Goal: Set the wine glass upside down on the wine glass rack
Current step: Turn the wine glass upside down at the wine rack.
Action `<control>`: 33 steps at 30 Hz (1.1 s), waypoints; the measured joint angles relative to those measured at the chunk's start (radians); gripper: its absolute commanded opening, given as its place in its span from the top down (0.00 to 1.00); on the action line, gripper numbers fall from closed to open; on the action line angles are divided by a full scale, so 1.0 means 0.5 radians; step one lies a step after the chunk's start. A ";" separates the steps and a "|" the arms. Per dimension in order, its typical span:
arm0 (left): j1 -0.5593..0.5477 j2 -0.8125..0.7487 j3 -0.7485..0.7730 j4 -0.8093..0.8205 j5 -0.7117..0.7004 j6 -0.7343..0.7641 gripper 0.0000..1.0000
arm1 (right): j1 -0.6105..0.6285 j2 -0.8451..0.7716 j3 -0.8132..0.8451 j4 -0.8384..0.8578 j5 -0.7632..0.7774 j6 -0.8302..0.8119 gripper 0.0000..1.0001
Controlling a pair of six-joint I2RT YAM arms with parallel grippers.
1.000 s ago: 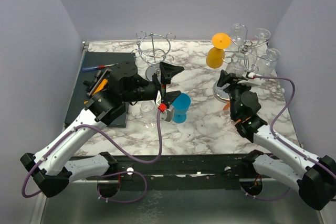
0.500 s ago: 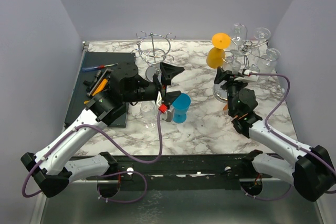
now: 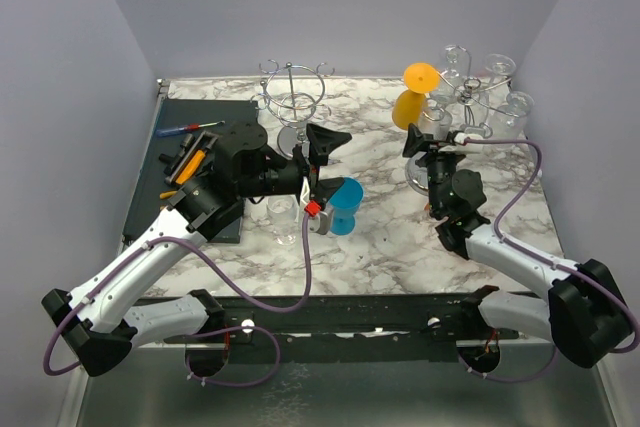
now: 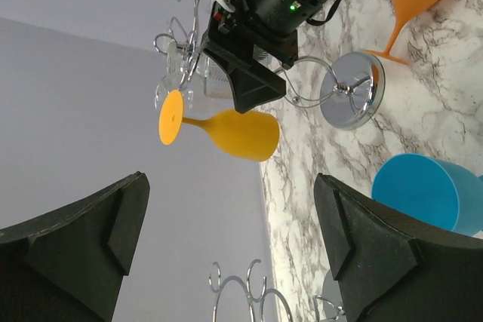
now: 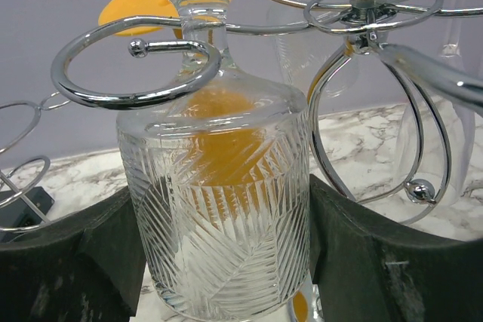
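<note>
Right tool [image 3: 422, 150] advanced, gripping one wine glass [image 5: 219, 224] at rack [image 5: 96, 98].

Lost the foot of the wine glass [image 5: 219, 209] past the top edge, and the right claw [image 5: 226, 284] finger bases below.

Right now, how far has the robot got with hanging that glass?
Nearly done. The clear wine glass is already upside down, its stem inside a ring of the rack. The right gripper grips it; letting go and backing off remain. The left gripper is open, idle.
</note>
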 measured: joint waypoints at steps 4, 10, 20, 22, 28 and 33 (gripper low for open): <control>0.000 -0.001 -0.010 0.004 0.001 0.001 0.01 | -0.001 0.019 -0.006 0.061 -0.035 -0.056 0.99; 0.000 -0.001 -0.022 0.017 0.001 0.004 0.01 | -0.001 0.031 -0.007 0.096 -0.111 -0.129 1.00; 0.000 -0.002 -0.029 0.034 0.001 0.008 0.01 | -0.002 0.033 -0.011 0.110 -0.269 -0.258 1.00; 0.000 -0.002 -0.032 0.036 0.001 0.010 0.01 | -0.002 0.033 -0.011 0.110 -0.297 -0.273 0.99; 0.000 -0.002 -0.043 0.041 0.001 0.014 0.01 | -0.006 -0.031 -0.050 0.101 -0.365 -0.296 0.99; 0.000 -0.003 -0.045 0.043 0.001 0.015 0.01 | -0.006 -0.099 -0.098 0.095 -0.415 -0.295 0.99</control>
